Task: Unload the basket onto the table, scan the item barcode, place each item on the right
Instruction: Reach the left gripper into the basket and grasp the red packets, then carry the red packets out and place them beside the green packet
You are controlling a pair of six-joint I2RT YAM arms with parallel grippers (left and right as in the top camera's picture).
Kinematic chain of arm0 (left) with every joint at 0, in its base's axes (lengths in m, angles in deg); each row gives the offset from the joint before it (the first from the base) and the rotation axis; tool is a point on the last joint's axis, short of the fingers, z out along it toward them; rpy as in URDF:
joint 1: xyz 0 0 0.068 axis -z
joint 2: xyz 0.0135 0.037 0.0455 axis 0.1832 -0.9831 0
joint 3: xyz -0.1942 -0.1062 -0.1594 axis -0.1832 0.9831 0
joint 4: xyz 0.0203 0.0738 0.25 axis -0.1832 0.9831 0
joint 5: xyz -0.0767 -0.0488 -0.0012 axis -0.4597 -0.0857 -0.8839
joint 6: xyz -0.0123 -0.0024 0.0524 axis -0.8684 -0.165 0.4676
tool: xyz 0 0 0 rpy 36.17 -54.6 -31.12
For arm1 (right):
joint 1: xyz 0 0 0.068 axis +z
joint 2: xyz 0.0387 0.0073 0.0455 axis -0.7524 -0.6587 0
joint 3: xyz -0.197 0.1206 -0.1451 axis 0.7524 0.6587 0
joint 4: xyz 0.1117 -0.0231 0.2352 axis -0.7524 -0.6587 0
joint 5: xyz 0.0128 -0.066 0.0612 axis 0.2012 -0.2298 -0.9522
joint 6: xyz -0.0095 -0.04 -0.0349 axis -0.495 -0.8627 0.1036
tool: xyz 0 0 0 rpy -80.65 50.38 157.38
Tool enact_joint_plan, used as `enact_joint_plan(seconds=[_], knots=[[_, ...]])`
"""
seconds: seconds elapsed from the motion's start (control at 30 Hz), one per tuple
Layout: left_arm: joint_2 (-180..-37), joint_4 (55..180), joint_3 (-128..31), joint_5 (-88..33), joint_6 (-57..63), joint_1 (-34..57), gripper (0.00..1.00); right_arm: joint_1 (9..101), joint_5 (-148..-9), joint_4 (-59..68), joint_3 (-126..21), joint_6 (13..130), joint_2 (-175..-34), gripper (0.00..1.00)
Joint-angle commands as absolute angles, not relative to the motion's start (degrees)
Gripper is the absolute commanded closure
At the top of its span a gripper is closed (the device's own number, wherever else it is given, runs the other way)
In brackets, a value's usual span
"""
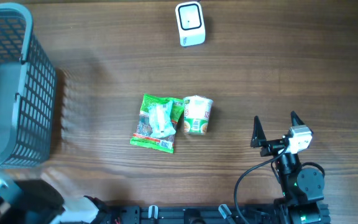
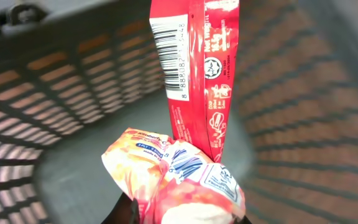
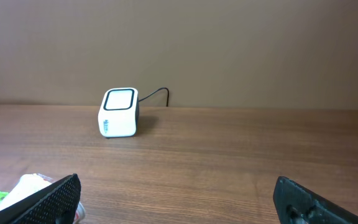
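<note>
Your left hand (image 2: 173,214) is up above the grey plastic lattice basket (image 2: 61,93) at the left end of the wooden bench (image 1: 291,62). Its fingers are pressed in toward the middle, pinching the orange-and-white crinkly foil packet (image 2: 173,180) by its near end, though they are almost wholly hidden under the bunched wrapper. By my reading that packet is the item to scan. It is held high over the basket floor with a tall red foil packet (image 2: 197,74) lifted along with it in the same grip, touching or nearly so; the red one shows a printed barcode, while I can't see one on the orange-and-white one. Expect it to be light, soft and slick: the film will crumple and may slide between the fingers, and a puffed pack can swing or twist as you lift. A grip on the sealed edge or a flat corner should hold better than one on the puffy middle. It also leaves the printed faces free to turn toward the white boxy barcode scanner (image 1: 189,23), which stands well apart at the far edge of the bench. Your right hand (image 1: 275,119) is spread wide and holds nothing, hovering over bare wood near the front right. Between the two hands, a green foil sachet (image 1: 157,122) and a small green-and-white pack (image 1: 197,114) lie touching on the bench.
</note>
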State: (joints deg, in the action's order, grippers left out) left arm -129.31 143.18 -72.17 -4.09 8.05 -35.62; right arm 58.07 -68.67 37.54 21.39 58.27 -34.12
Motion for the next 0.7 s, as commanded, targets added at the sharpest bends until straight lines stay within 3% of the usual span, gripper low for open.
enact_joint_plan(seconds=[0.0, 0.2, 0.4, 0.67], knots=[[-122.91, 143.64, -72.91, -10.91, 5.71, -30.24, 0.96, 57.81, -69.18, 37.80, 21.45, 57.66, -33.77, 0.00], [-112.74, 146.98, -72.91, -10.10, 5.90, -10.81, 0.96, 57.81, -69.18, 37.80, 21.45, 57.68, -33.77, 0.00], [-117.23, 160.77, -66.59, 0.76, 5.88, 10.20, 0.96, 57.81, -69.18, 37.80, 21.45, 57.66, -33.77, 0.00], [-130.27, 147.83, -40.47, 0.69, 5.88, 25.13, 0.96, 57.81, -69.18, 37.80, 21.45, 57.66, -33.77, 0.00]])
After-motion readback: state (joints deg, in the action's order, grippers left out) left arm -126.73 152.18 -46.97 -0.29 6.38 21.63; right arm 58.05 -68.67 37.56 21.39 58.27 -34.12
